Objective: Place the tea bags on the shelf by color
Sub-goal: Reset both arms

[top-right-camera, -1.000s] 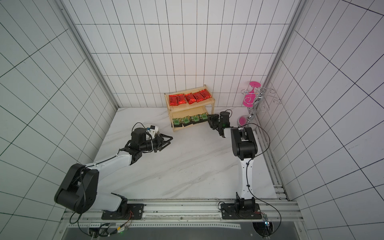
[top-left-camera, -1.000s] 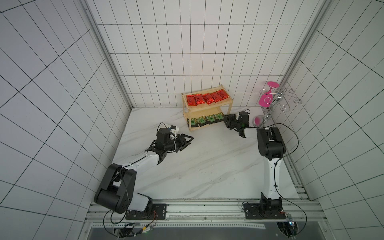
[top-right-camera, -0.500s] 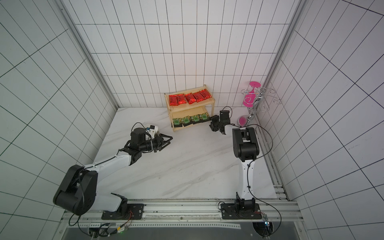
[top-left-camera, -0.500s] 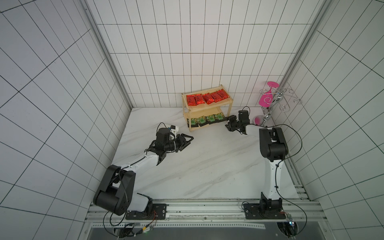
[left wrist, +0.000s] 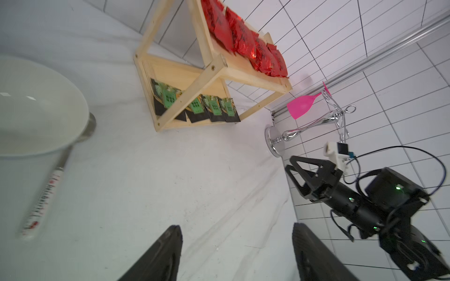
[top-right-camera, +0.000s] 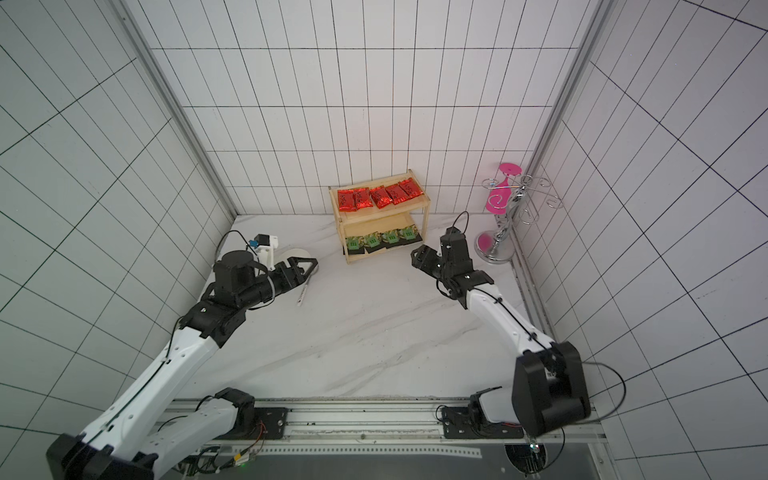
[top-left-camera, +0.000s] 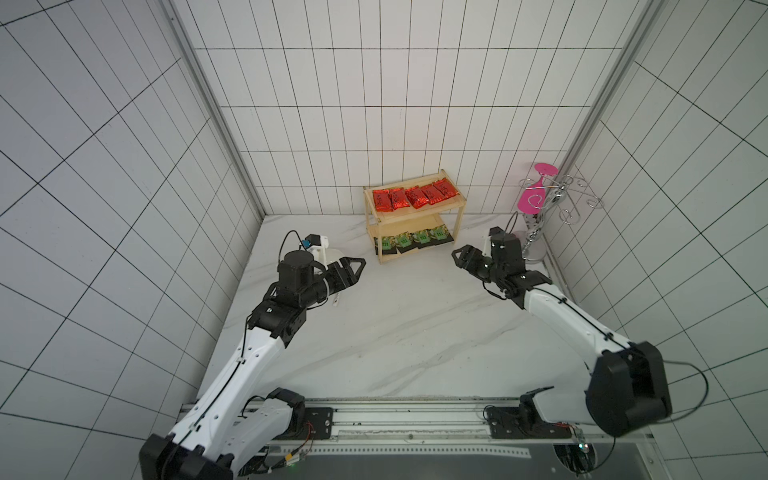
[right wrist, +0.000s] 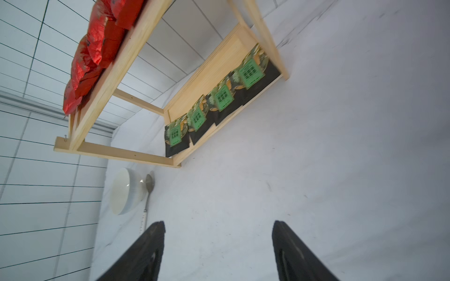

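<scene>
Lining the shelf top tier, red tea bags point front-to-back; left gripper and right gripper are raised, jaws spread.

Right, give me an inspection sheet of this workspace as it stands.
surface: white marble tabletop, no tea bags loose on it.
job's things: five red tea bags on the shelf, upper tier; four green-labelled sachets on its lower tier.
clutter: white bowl with a spoon beside it; chrome stand holding a pink glass.
claws: left claw open, empty; right claw open, empty.
cables: black loops at both wrists, clear of the shelf.
surroundings: white tiled walls on three sides.
</scene>
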You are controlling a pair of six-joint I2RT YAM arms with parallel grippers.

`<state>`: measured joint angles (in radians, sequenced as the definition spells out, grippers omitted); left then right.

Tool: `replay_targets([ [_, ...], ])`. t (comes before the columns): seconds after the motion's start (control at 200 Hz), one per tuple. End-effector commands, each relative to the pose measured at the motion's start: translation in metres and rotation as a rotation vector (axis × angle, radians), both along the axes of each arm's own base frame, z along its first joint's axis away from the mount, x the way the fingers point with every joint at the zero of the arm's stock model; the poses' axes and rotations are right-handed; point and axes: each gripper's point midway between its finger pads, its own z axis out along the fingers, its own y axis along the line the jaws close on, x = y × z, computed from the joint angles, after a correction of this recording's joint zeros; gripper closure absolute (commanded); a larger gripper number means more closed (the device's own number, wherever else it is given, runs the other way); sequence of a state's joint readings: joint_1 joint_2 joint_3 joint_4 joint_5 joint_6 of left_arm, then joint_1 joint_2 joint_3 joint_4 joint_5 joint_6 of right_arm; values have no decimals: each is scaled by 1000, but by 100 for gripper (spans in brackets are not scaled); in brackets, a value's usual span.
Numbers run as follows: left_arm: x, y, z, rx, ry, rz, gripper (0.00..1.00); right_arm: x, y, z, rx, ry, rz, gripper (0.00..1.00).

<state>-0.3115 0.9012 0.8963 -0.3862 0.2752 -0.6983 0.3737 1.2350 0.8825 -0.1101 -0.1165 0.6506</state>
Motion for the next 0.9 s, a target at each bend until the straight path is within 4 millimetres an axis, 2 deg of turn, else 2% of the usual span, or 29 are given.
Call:
replay_targets([
  [0.0,-9,48,12,163,-113,205,2,-15,-68,-3,-237,-125,-163,22],
  [0.07,-13,75,25,186,-217,344,2,-20,-80,18,-320,-297,-177,22],
  [0.11,-15,86,22,202,-247,396,1,-24,-82,21,-402,-385,-138,26],
  [0.135,-16,93,19,212,-273,435,2,-26,-84,22,-468,-429,-116,24],
  [0.16,-15,99,17,229,-318,469,1,-27,-97,22,-524,-446,-166,19],
  [0.22,-15,121,6,283,-413,593,2,-30,-135,26,-580,-452,-363,13],
  [0.28,-15,134,-5,334,-468,661,1,-30,-147,22,-639,-435,-376,10],
  [0.345,-9,140,-24,406,-463,663,1,-26,-157,7,-704,-399,-390,10],
  [0.485,20,141,-85,634,-323,577,1,-15,-175,-40,-811,-280,-408,9],
  [0.62,48,153,-133,773,-206,513,1,-11,-177,-53,-755,-344,-416,9],
  [0.78,77,151,-149,778,-214,479,2,-4,-187,-62,-713,-402,-448,11],
  [0.845,87,149,-157,773,-222,465,2,5,-183,-65,-677,-413,-412,12],
  [0.894,94,146,-158,783,-231,444,1,12,-180,-75,-678,-370,-373,11],
])
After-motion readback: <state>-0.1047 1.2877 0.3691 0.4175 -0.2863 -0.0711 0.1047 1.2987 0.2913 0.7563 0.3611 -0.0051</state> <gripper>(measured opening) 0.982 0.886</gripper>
